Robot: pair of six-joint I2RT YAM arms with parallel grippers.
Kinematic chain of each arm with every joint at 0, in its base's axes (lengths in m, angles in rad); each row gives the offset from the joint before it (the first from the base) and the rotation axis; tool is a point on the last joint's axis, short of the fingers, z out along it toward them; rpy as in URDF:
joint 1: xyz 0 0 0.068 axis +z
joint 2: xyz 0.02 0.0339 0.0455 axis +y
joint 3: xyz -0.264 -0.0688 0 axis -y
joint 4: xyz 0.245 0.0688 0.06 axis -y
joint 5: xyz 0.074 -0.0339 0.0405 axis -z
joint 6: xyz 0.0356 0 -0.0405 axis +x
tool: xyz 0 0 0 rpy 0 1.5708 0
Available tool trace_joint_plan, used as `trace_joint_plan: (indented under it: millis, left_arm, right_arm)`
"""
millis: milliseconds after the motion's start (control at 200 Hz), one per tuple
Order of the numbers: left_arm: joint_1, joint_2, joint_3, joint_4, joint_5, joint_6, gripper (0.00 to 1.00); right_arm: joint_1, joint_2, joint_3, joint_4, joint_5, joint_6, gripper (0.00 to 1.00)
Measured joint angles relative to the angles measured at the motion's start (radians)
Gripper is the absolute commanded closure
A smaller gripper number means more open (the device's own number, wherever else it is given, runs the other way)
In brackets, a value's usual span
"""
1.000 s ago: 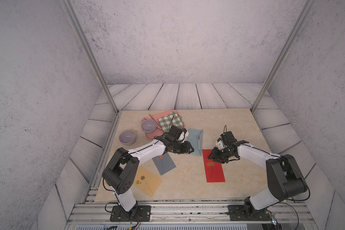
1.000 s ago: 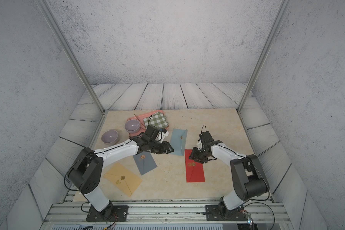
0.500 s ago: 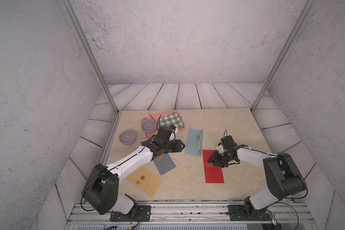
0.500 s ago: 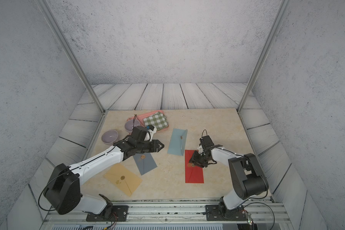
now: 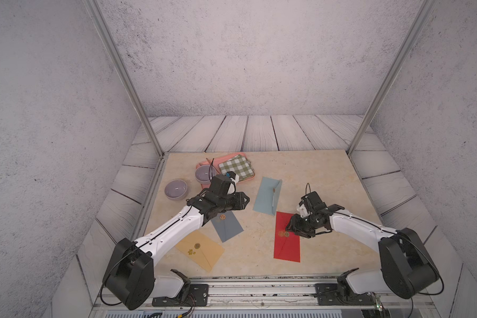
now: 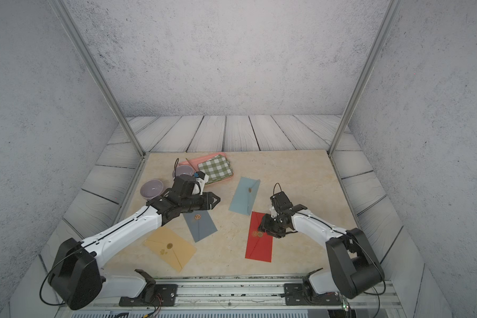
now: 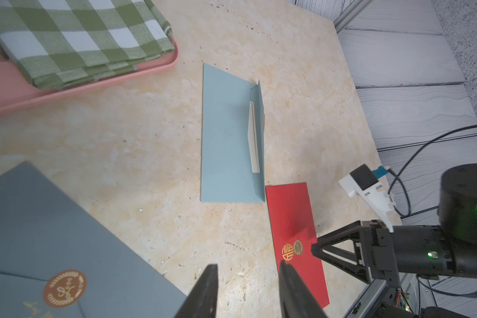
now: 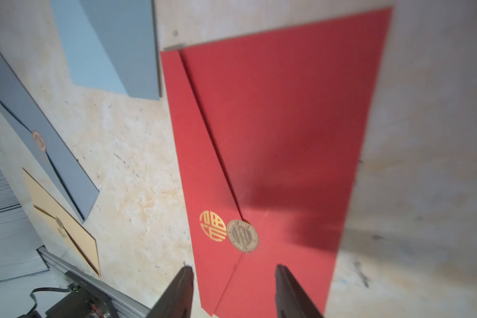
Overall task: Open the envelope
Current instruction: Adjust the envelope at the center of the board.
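**A:** Four flat paper envelopes on the beige, marble-patterned bench (image 5: 314, 176). Which one is the job?

**B:** The red paper envelope (image 5: 287, 242). It is a long matte rectangle lying flat toward the bench's front edge, right of the middle. Its pointed flap is folded down. A round dull-gold seal (image 8: 242, 235) sits on the tip, and a shiny gold stamped character (image 8: 212, 225) is just beside it.

**A:** And the right end effector (image 8: 233, 272)?

**B:** It hovers low over the sealed tip with its two black fingers standing apart and nothing between them. Its shadow falls across the red paper. I cannot tell whether it touches the paper.

**A:** The left end effector (image 7: 247, 267)?

**B:** It is parted too and holds nothing. It hangs by the far end of the slate-grey paper envelope (image 5: 229, 227).

**A:** How do the other envelopes look?

**B:** The pale blue paper envelope (image 5: 266, 196) lies just beyond the red one, their corners nearly meeting. Its long flap stands up, and a white card (image 7: 253, 137) shows inside. The slate-grey one is left of the middle, shut under a coppery wreath seal. The tan paper envelope (image 5: 201, 250) lies toward the front left corner, also shut, with a small gold seal.

**A:** And the back left corner?

**B:** A smooth pink tray with a raised rim (image 7: 149, 70) carries a folded green-and-white checked woven cloth (image 5: 236, 166). One round lilac bowl (image 5: 204, 174) sits at the tray's left end. A second lilac bowl (image 5: 176, 189) is by the bench's left edge.
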Motion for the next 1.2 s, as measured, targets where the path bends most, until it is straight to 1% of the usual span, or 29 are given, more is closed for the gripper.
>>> trace_joint_plan:
  millis: [100, 200, 290, 365, 500, 606, 696, 801, 846, 906, 1001, 1086, 1201]
  left_arm:
    - [0.003, -0.030, -0.011, 0.000, -0.011, 0.007, 0.60]
    - [0.006, -0.043, -0.024, 0.000, -0.017, 0.010, 0.60]
    - [0.009, -0.045, -0.037, -0.002, -0.018, 0.013, 0.60]
    - [0.011, -0.047, -0.043, -0.004, -0.021, 0.013, 0.60]
    - [0.015, -0.064, -0.054, -0.006, -0.028, 0.014, 0.60]
    - [0.019, -0.084, -0.060, -0.007, -0.033, 0.017, 0.59]
    - [0.021, -0.099, -0.069, -0.007, -0.035, 0.018, 0.59]
    - [0.024, -0.112, -0.090, -0.005, -0.036, 0.017, 0.59]
    - [0.026, -0.116, -0.100, -0.006, -0.036, 0.017, 0.59]
    - [0.026, -0.122, -0.114, -0.007, -0.035, 0.016, 0.59]
    - [0.027, -0.141, -0.144, 0.006, -0.018, 0.011, 0.58]
    - [0.030, -0.152, -0.179, 0.045, 0.026, 0.003, 0.57]
    - [0.030, -0.137, -0.205, 0.068, 0.114, -0.016, 0.56]
  right_arm:
    - [-0.001, -0.034, -0.008, -0.051, 0.022, -0.005, 0.47]
    - [-0.001, -0.035, -0.064, -0.067, 0.014, -0.006, 0.45]
    - [0.005, -0.035, -0.125, -0.090, -0.008, -0.007, 0.43]
    - [0.017, -0.042, -0.135, -0.095, -0.040, -0.006, 0.42]
    - [0.037, -0.040, -0.150, -0.050, -0.100, -0.002, 0.40]
    - [0.083, -0.006, -0.147, 0.013, -0.160, 0.000, 0.39]
    - [0.134, 0.051, -0.127, 0.086, -0.221, -0.001, 0.37]
    - [0.194, 0.148, -0.052, 0.136, -0.263, -0.022, 0.37]
    - [0.214, 0.180, -0.005, 0.135, -0.246, -0.047, 0.37]
    - [0.230, 0.186, 0.036, 0.127, -0.208, -0.074, 0.35]
    - [0.219, 0.172, 0.095, 0.092, -0.084, -0.117, 0.33]
    - [0.170, 0.175, 0.148, 0.058, 0.037, -0.150, 0.33]
    - [0.063, 0.201, 0.201, 0.054, 0.120, -0.182, 0.31]
